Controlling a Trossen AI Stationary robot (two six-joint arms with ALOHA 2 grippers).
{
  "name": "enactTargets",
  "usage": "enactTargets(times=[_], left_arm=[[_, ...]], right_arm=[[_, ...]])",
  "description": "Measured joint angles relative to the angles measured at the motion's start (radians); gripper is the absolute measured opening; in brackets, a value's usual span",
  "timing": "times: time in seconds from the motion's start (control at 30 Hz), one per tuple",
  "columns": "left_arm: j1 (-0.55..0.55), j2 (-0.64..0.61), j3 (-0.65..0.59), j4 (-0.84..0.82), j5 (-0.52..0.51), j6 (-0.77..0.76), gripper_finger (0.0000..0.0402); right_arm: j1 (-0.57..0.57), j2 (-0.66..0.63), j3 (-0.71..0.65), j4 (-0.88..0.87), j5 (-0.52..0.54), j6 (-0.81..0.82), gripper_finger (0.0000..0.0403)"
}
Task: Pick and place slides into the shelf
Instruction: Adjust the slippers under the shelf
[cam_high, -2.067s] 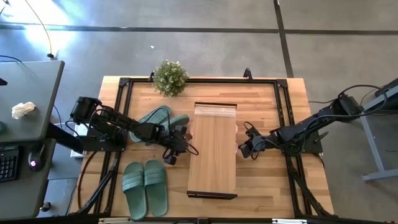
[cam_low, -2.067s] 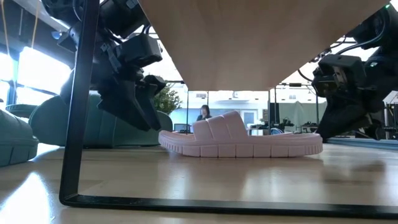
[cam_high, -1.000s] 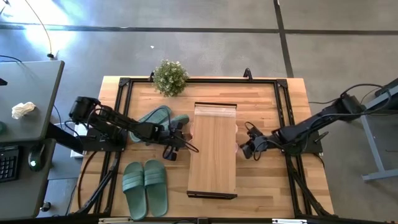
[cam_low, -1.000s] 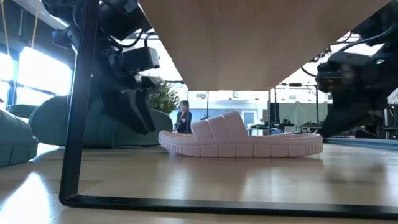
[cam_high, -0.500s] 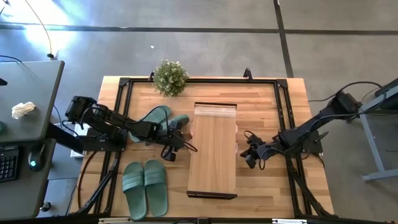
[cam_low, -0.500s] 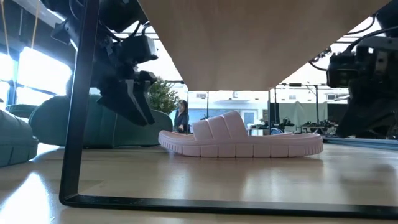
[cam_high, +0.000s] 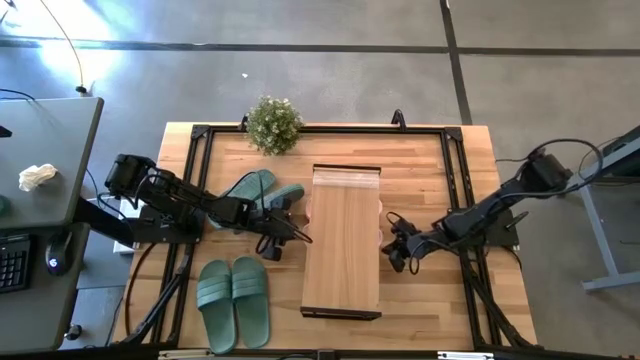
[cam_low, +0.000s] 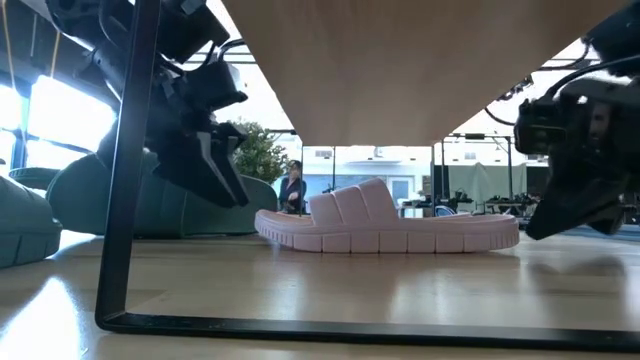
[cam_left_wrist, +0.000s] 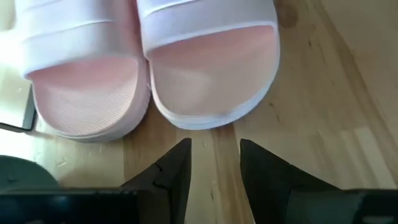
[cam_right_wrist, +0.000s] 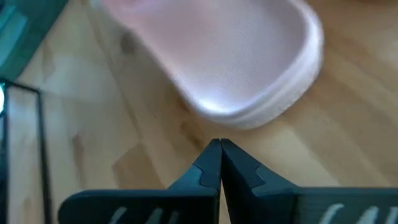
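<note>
The shelf (cam_high: 340, 250) stands mid-table, its plank top (cam_low: 420, 60) overhead in the low view. Two light pink slides (cam_left_wrist: 208, 68) (cam_left_wrist: 81, 81) lie side by side on the tabletop under it, soles down; one shows side-on (cam_low: 390, 228). My left gripper (cam_left_wrist: 214, 165) hovers open at the shelf's left side (cam_high: 280, 235), its fingers just short of the pink slides' ends. My right gripper (cam_right_wrist: 219, 155) is shut at the shelf's right side (cam_high: 397, 253), a little short of a pink slide's rounded end (cam_right_wrist: 249, 68). One green pair (cam_high: 233, 300) lies near left; another (cam_high: 262, 190) lies partly under the left arm.
A potted plant (cam_high: 273, 123) stands at the far edge. Black frame rails (cam_high: 196, 200) run along the table's sides, and the shelf's dark end frame (cam_low: 125, 200) stands close in the low view. A person (cam_low: 293, 190) shows in the room beyond.
My right gripper has drifted toward the table's near edge and a little down, staying shut beside the shelf's right side. The pink slides have not moved.
</note>
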Motion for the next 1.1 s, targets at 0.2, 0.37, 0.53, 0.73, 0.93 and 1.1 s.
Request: enactTargets(times=[0.2,0.37,0.53,0.73,0.93,1.1], left_arm=[[0.000,0.015,0.000,0.002,-0.032,0.006,0.0122],[0.001,0.053,-0.001,0.038,-0.054,0.001,0.0122],[0.001,0.080,-0.001,0.074,-0.088,-0.016,0.0122],[0.001,0.080,-0.001,0.098,-0.136,-0.017,0.0122],[0.001,0.080,-0.001,0.122,-0.171,0.000,0.0122],[0.001,0.080,-0.001,0.118,-0.171,0.001,0.0122]], right_arm=[[-0.069,0.041,0.000,0.074,-0.021,-0.053,0.0000],[-0.094,0.058,0.000,0.093,-0.040,-0.060,0.0000],[-0.085,0.059,0.000,0.088,-0.060,-0.046,0.0000],[-0.084,0.059,0.000,0.087,-0.077,-0.022,0.0000],[-0.083,0.059,0.000,0.085,-0.083,0.007,0.0000],[-0.083,0.059,0.000,0.081,-0.066,0.028,0.0000]])
